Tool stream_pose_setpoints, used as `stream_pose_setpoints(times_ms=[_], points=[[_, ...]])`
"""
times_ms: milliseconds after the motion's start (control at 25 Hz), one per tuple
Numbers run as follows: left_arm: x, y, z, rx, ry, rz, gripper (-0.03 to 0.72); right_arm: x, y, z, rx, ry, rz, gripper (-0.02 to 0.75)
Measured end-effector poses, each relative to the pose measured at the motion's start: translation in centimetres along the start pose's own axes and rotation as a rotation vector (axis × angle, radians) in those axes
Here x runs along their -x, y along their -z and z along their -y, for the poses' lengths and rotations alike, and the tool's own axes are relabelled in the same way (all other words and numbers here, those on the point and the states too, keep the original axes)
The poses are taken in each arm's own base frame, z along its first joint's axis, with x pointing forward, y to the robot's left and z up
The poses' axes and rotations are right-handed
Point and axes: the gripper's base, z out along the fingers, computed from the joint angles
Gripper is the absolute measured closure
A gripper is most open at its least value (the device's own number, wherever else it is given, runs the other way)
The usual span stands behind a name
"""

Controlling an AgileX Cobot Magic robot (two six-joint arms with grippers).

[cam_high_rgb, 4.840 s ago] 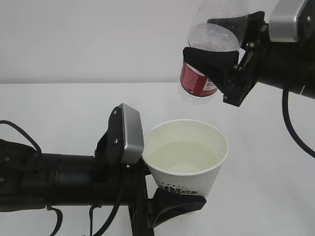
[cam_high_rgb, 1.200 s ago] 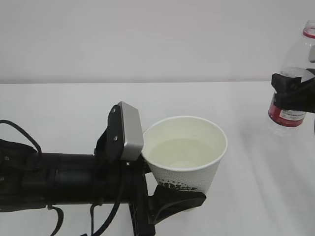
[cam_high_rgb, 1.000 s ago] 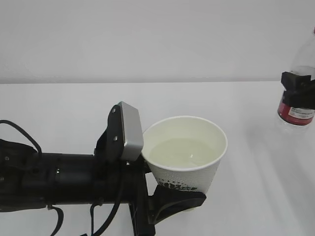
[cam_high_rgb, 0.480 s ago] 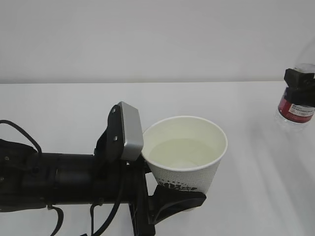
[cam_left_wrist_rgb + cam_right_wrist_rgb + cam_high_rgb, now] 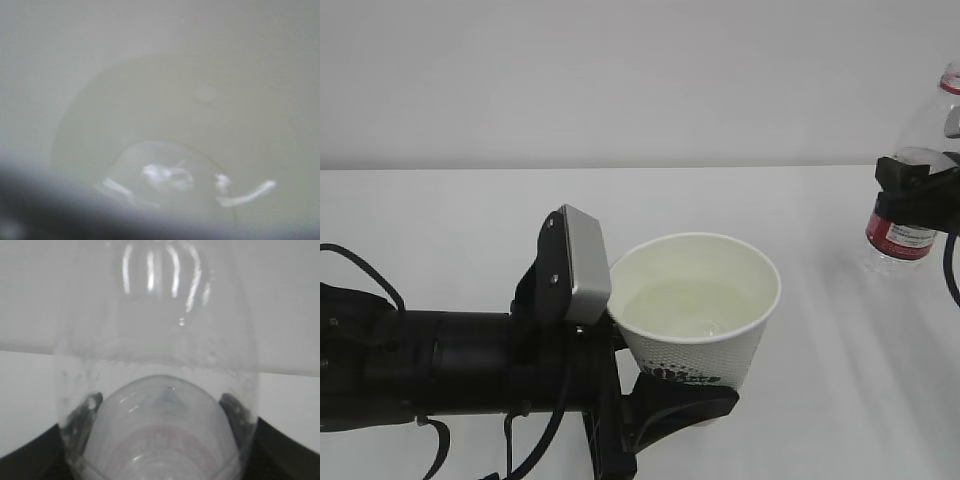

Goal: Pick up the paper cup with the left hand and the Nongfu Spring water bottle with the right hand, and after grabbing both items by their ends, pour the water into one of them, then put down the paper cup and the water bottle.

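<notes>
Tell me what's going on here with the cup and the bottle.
A two-armed robot is at a white table. The left gripper holds a paper cup upright by its base; the cup has water in it. At the right edge, the right gripper holds a clear plastic bottle with a red label, upright and well away from the cup. The pouring looks done; neither item has been released yet.

No legible text on the bottle's red label (image 5: pixel 897 236) or the cup's dark logo (image 5: pixel 685 376).
</notes>
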Motion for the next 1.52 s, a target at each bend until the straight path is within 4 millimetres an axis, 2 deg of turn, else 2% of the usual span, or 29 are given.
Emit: stream_pose_setpoints(times_ms=[480,720,1120,1520], points=[[0.1,0.0,-0.2,0.019,0.014,0.008,0.214,-0.1,-3.4,-0.4,0.047,0.023,0.003,0.221],[0.1,0.0,-0.2,0.023,0.018,0.010,0.214,-1.3,-4.7,-0.5,0.053,0.021,-0.030,0.221],[0.1,0.0,-0.5,0.053,0.011,0.011,0.214,-2.6,-5.7,-0.7,0.067,0.029,-0.059,0.256],[0.1,0.0,-0.5,0.057,0.011,0.010,0.214,-2.8,-5.8,-0.8,0.068,0.027,-0.046,0.258]])
